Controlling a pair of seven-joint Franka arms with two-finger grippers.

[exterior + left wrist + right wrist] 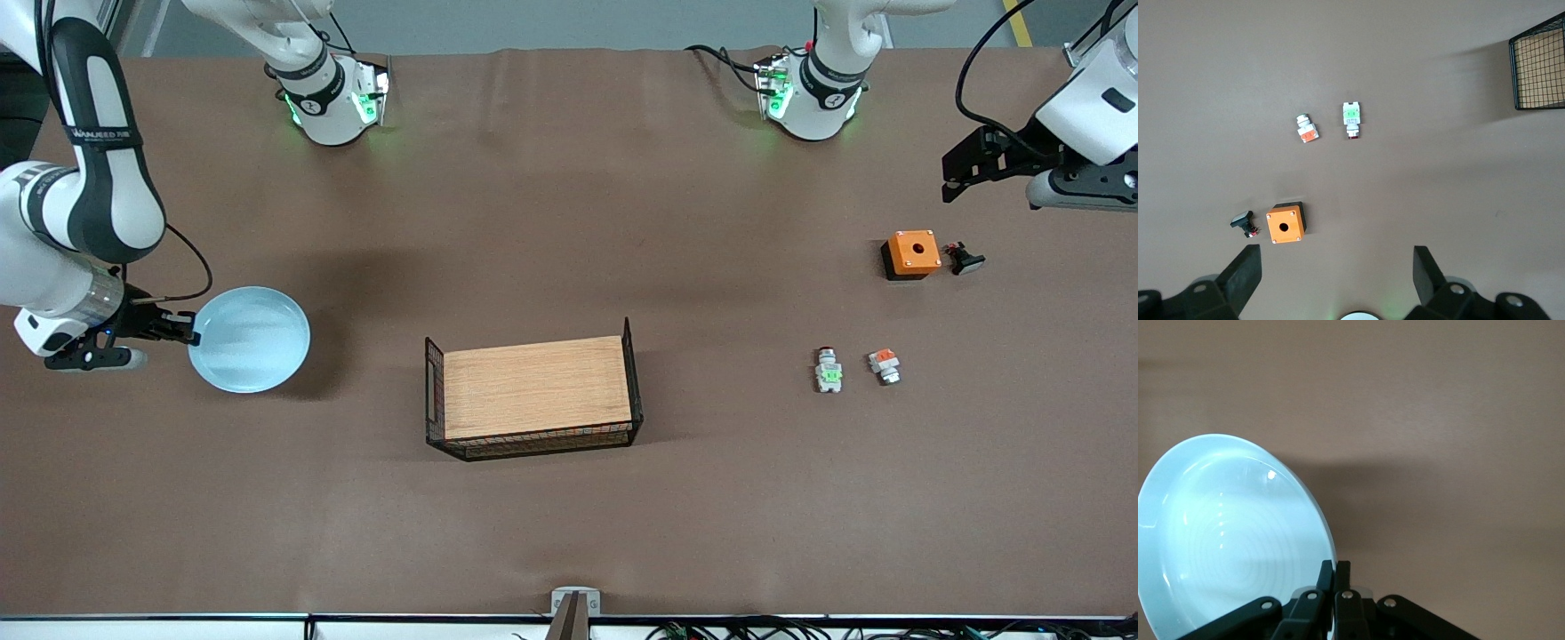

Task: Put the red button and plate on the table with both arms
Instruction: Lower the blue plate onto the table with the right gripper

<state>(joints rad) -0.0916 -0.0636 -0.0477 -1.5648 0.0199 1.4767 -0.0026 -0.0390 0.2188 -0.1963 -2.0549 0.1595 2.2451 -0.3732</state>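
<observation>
The pale-blue plate [253,342] [1225,533] is at the right arm's end of the table [569,222], casting a shadow on the brown sheet. My right gripper [189,333] [1336,568] is shut on its rim, on the side toward that end. The red button [829,369] [1351,119], grey-white with a green block, lies on the table toward the left arm's end. My left gripper [953,178] [1336,260] hangs open and empty over the table beside the orange box [912,253] [1285,223].
A similar small piece with an orange block [885,364] [1307,129] lies beside the red button. A small black part [963,259] [1245,222] sits next to the orange box. A wooden board with black wire-mesh ends [533,387] [1538,63] stands mid-table.
</observation>
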